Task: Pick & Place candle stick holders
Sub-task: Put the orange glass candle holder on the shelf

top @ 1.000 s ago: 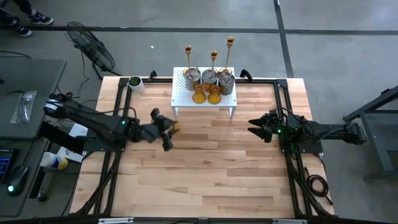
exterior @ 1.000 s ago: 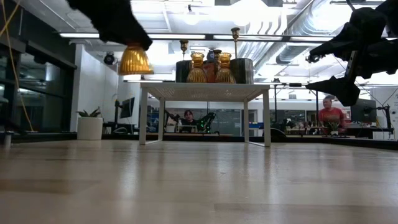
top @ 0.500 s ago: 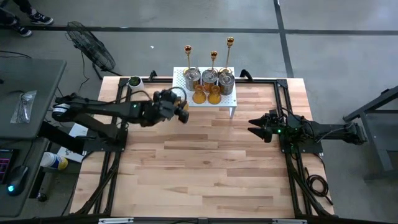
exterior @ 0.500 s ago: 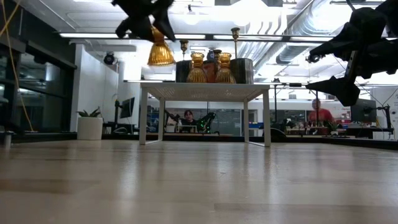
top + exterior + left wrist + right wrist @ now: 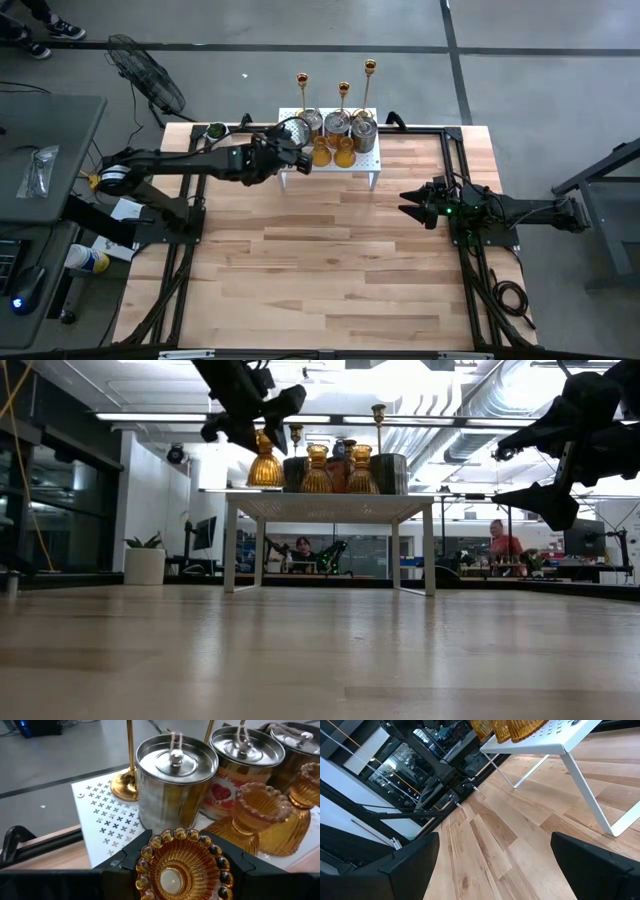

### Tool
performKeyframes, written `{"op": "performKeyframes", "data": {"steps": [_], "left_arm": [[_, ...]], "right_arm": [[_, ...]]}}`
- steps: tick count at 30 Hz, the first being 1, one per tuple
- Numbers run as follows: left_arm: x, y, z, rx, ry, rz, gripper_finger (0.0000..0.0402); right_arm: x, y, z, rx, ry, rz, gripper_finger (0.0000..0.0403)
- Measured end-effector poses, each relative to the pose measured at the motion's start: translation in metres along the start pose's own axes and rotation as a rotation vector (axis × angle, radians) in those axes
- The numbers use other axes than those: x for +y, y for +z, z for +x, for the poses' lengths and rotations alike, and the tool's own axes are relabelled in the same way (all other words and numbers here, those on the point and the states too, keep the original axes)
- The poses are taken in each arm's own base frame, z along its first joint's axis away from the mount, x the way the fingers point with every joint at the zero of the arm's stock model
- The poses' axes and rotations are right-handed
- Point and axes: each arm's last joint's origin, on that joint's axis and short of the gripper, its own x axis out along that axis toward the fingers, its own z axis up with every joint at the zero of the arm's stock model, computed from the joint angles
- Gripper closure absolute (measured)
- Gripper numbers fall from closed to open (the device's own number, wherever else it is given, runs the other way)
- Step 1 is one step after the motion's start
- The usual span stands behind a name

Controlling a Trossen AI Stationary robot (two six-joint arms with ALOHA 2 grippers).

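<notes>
Holding one amber glass holder (image 5: 182, 867) between the fingers, our left claw (image 5: 262, 422) is hanging just above the near left corner of the white rack (image 5: 290, 155). The claw is partly closed on it, one finger on each side of the beaded rim, and the open mouth of the glass is facing the wrist camera. We judge that we are gripping it by the rim so that its wide foot stays free to meet the rack.

On the rack, two more amber glass holders (image 5: 260, 820) are standing in the front row, toward the right of the held one, and there is a free place at the left end of this row. Behind them, three silver cups (image 5: 337, 125) are making the second row. The nearest silver cup (image 5: 175, 780) is directly behind our held glass. At the far edge of the rack, three gold sticks (image 5: 343, 90) are standing upright. So we think each row is keeping one kind, and our glass is going to complete the front row. In the low view the held glass is at almost the same height as its two neighbours, just beside them.

Our right claw (image 5: 406, 207) is waiting to the right of the rack, well apart from it, with the fingers wide open and empty.
</notes>
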Motion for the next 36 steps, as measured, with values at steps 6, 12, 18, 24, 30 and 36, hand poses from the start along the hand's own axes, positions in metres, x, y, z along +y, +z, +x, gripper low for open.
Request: {"op": "performKeyframes", "data": {"steps": [6,12,18,24,30,36], "left_arm": [[0.002,0.001,0.004,0.003,0.009,-0.006,0.0253],[0.007,0.003,0.007,0.008,0.031,-0.03,0.0253],[0.007,0.001,0.011,0.02,0.04,-0.055,0.0253],[0.005,-0.003,0.015,0.039,0.036,-0.086,0.0253],[0.005,-0.003,0.015,0.027,0.05,-0.088,0.0254],[0.005,-0.003,0.015,0.024,0.052,-0.116,0.0254]], "right_arm": [[0.0,0.0,0.0,0.0,0.0,0.0,0.0027],[0.0,0.0,0.0,0.0,0.0,0.0,0.0027],[0.0,0.0,0.0,0.0,0.0,0.0,0.0027],[0.0,0.0,0.0,0.0,0.0,0.0,0.0027],[0.0,0.0,0.0,0.0,0.0,0.0,0.0027],[0.0,0.0,0.0,0.0,0.0,0.0,0.0027]]}}
